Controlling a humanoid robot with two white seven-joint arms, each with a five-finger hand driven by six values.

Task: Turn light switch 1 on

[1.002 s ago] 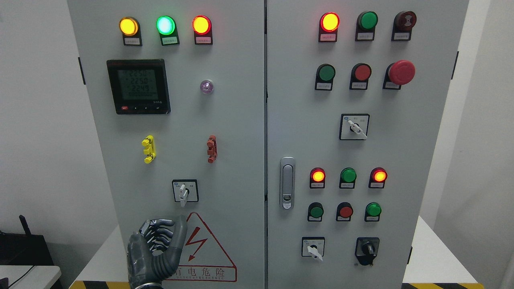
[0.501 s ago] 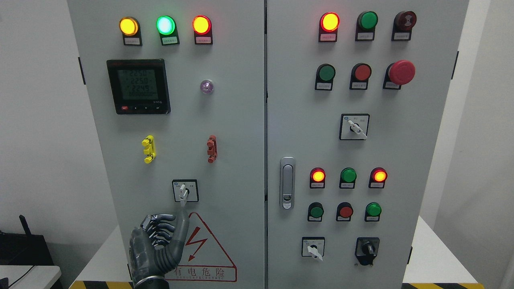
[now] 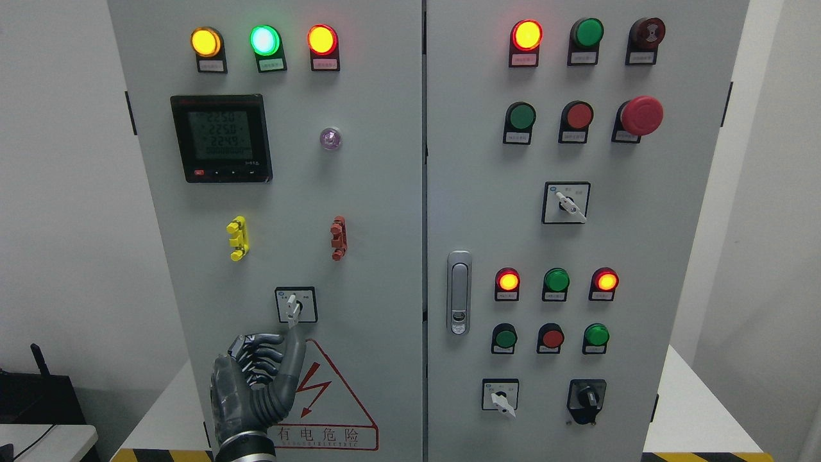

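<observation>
Left hand (image 3: 256,391) below the selector switch (image 3: 296,305)

Fingers curled, holding nothing (thumb upright), at the switch's 7 o'clock on the left cabinet door (image 3: 359,205); its lever points toward 6 o'clock.

An industrial electrical test room: a grey 2-door control cabinet (image 3: 359,192) with indicator lamps (image 3: 264,40), a digital meter (image 3: 221,138) and a high-voltage warning triangle (image 3: 327,398).

Left hand (image 3: 253,391): dark grey, glossy, segmented fingers (image 3: 260,351) with lighter joint edges; thick smooth grey thumb (image 3: 292,369); ribbed black-and-silver wrist cuff (image 3: 244,446) at bottom edge.
</observation>
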